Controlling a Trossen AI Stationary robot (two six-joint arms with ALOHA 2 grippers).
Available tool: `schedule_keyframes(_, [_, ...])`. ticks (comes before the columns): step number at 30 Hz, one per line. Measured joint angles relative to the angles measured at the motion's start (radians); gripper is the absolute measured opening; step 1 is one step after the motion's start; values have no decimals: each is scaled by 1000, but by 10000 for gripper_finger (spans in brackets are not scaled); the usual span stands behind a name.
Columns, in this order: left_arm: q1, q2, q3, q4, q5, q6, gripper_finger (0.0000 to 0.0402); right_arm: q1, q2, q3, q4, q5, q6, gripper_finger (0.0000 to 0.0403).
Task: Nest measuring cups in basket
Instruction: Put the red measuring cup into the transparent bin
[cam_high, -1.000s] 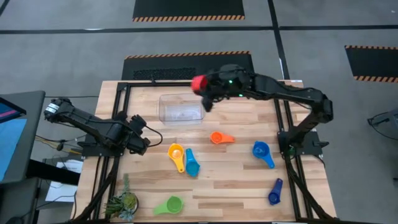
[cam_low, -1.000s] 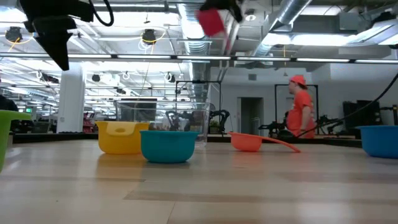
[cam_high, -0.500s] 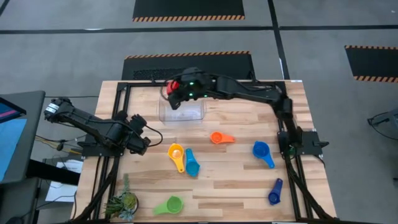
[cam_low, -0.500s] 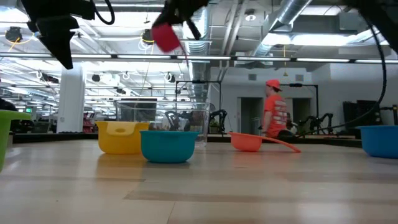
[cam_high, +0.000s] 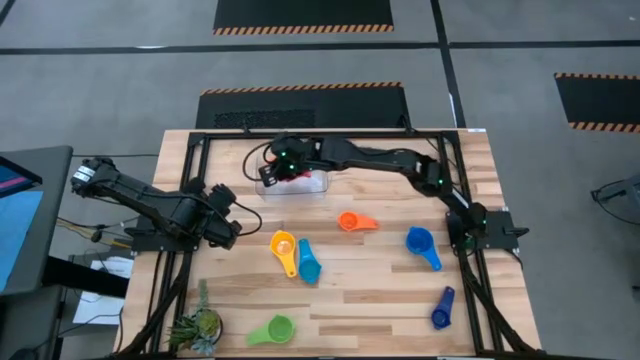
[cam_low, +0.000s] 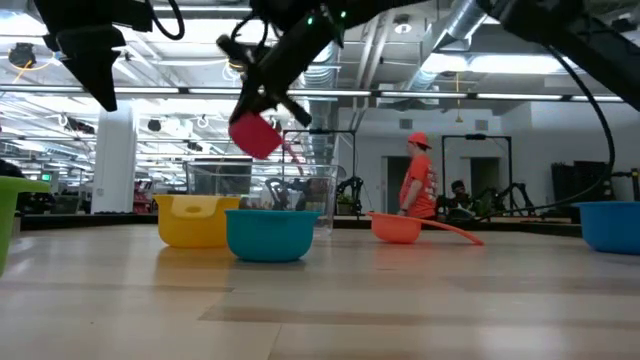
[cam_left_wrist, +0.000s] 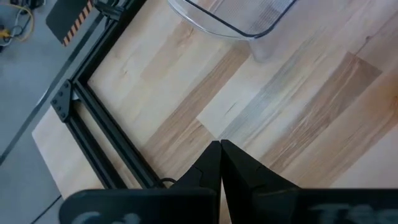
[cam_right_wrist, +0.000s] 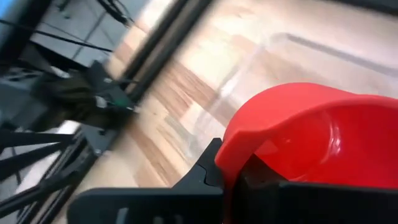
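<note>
Wooden tabletop (cam_high: 380, 300) under a big open workshop, person in orange (cam_low: 417, 180) strolling past far behind, well away from the action. Right gripper (cam_high: 272, 172) stretched across to about eleven o'clock on the board, clamped tight on the red cup (cam_low: 255, 135) by the rim of its bowl, hanging over the near-left corner of the clear basket (cam_high: 312, 185). From table level, red cup tilted, mouth angled sideways, clear of the basket's rim, not down yet. From the right wrist, bowl of the red cup filling the view, glossy, smooth, thick-lipped, see-through basket wall just beyond.

Left gripper (cam_left_wrist: 220, 155) parked at nine o'clock, fingers pressed together on nothing, pointed at bare wood with a basket corner ahead.

Progress, judging from above: early days. Basket looks bare inside, first cup only arriving. Six left out on the wood: orange cup (cam_high: 357, 222) near centre, yellow cup (cam_high: 284, 247) and teal cup (cam_high: 309, 265) touching or nearly so around seven o'clock from centre, green cup (cam_high: 272, 330) down at six o'clock by the little plant (cam_high: 196, 326), blue cup (cam_high: 422, 246) at four o'clock, dark blue cup (cam_high: 441, 309) farther toward five. All resting mouth-up as far as visible, handles splayed every which way.
</note>
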Motion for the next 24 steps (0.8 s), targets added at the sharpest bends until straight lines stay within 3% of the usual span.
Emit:
schedule_keyframes(8, [0,0,0,0,2,23,0,-1,34,2,-84,78,6,18])
schedule_keyframes(24, [0,0,0,12,2,31,0,-6,58,0,-102,26,-110,51])
